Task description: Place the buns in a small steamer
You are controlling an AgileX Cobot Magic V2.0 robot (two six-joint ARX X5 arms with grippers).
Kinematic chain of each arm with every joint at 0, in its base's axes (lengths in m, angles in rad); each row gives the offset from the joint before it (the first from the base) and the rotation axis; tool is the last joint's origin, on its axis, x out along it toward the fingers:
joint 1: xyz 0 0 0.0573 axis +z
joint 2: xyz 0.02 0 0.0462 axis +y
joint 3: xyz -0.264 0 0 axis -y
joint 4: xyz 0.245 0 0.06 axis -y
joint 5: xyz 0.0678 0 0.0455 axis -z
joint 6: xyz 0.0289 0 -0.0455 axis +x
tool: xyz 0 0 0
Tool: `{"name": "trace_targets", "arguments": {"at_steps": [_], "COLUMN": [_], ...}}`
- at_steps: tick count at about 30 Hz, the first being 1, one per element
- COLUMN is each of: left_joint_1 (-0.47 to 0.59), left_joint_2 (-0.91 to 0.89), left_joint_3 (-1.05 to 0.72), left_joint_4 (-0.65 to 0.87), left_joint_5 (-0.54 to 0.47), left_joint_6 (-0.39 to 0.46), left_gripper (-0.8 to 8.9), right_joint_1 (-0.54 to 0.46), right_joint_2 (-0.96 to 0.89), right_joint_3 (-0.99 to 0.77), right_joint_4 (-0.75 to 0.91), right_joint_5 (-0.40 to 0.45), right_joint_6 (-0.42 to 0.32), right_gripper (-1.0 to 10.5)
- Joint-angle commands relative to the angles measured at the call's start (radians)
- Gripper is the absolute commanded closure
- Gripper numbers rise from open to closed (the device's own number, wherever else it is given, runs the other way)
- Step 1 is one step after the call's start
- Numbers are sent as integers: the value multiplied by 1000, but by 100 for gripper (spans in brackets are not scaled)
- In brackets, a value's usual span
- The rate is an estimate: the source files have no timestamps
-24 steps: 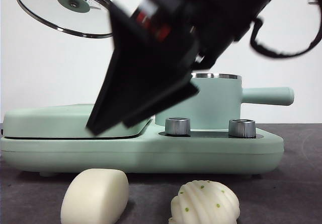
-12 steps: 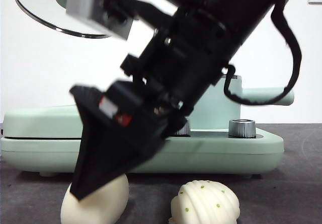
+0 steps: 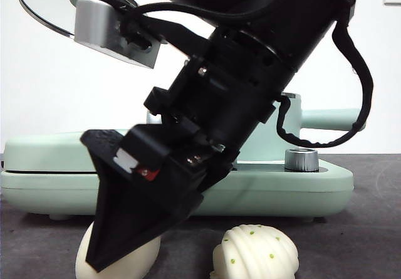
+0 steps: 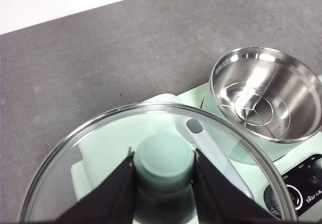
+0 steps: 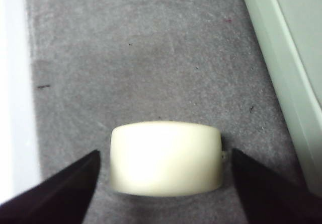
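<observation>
The smooth bun (image 5: 166, 156) lies on the grey table between the open jaws of my right gripper (image 5: 165, 153), one jaw on each side and neither touching it. In the front view that gripper (image 3: 119, 241) reaches down over the smooth bun (image 3: 145, 254) and hides most of it. The ridged bun (image 3: 254, 254) with green dots sits just to its right. My left gripper (image 4: 165, 163) is shut on the knob of the glass lid (image 4: 100, 133) and holds it high. The small steamer (image 4: 266, 95) stands open, and its steel inside holds no bun.
The mint-green cooker base (image 3: 301, 191), with its flat lidded griddle plate (image 3: 56, 150) and a steel dial (image 3: 302, 160), stands just behind the buns. The steamer's handle (image 3: 322, 119) points right. In the front view the lifted lid (image 3: 44, 9) hangs at top left.
My right gripper has come down from in front of the griddle plate to table level, with its jaws now around the smooth bun. The lid stays held up.
</observation>
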Motion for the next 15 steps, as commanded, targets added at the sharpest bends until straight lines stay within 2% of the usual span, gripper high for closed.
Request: {"name": "trace_targets", "arguments": {"at_steps": [1, 8, 15], "left_joint_1": [-4, -4, -4], "left_joint_2": [-3, -3, -3], "left_joint_3": [16, 16, 16], "left_joint_4": [26, 26, 26], "left_joint_5": [-1, -1, -1], "left_joint_6": [-5, -5, -4], "left_gripper": [804, 804, 804], "right_joint_1": [16, 12, 0], "right_joint_2": [24, -11, -201], "right_joint_3": [19, 21, 21], "right_joint_4": [10, 14, -42], "right_joint_5": [3, 0, 3], "right_joint_6": [43, 144, 278], "right_gripper": [651, 654, 655]}}
